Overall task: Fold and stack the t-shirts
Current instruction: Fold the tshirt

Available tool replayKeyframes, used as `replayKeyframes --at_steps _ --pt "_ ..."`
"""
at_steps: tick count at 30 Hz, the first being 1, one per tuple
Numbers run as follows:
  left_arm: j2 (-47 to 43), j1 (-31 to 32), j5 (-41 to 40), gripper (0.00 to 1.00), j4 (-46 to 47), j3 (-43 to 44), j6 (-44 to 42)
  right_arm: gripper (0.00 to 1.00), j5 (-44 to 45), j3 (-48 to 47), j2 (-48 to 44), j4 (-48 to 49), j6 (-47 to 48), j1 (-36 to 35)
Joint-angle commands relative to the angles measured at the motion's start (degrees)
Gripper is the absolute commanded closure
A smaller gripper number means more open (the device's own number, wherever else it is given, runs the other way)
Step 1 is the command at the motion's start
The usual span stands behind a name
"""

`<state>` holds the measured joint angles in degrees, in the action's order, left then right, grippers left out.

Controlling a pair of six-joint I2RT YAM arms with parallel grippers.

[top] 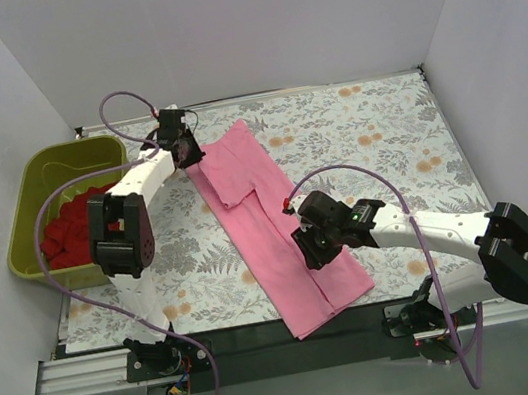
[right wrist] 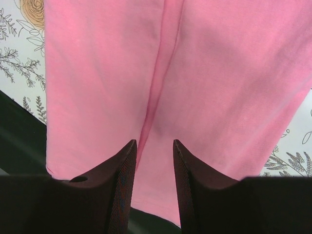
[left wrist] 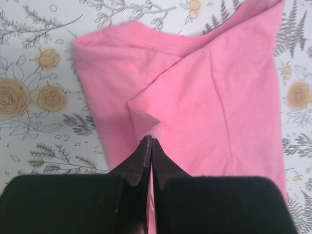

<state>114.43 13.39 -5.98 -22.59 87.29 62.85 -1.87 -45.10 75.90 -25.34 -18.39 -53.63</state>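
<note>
Pink t-shirt (top: 252,215) in left gripper (left wrist: 150,141)

Bright, even, diffuse light with faint soft shadows; the 2 wrist views look slightly soft.

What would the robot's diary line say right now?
left hand: shut on pink tee | right hand: open over pink tee | red tee: in tub
</note>
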Motion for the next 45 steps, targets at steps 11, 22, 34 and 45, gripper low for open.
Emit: replayKeyframes --at_steps 11,22,34,45 --pt "8.7 1.2 2.11 1.0 -3.25 10.09 4.03 0.63 -0.68 1.33 -1.1 1.53 -0.86 0.1" --pt "11.87 2.52 2.46 1.0 -3.34 13.7 7.55 0.64 -0.94 1.95 -1.19 2.05 -0.94 0.1" --pt "13.97 2.61 1.93 1.0 -2.11 14.84 12.29 0.63 -1.12 2.3 -1.54 2.58 -1.12 0.1" --pt "13.19 3.4 5.89 0.98 1.93 13.0 15.02 0.63 -1.12 2.91 -1.72 3.02 -1.3 0.19"
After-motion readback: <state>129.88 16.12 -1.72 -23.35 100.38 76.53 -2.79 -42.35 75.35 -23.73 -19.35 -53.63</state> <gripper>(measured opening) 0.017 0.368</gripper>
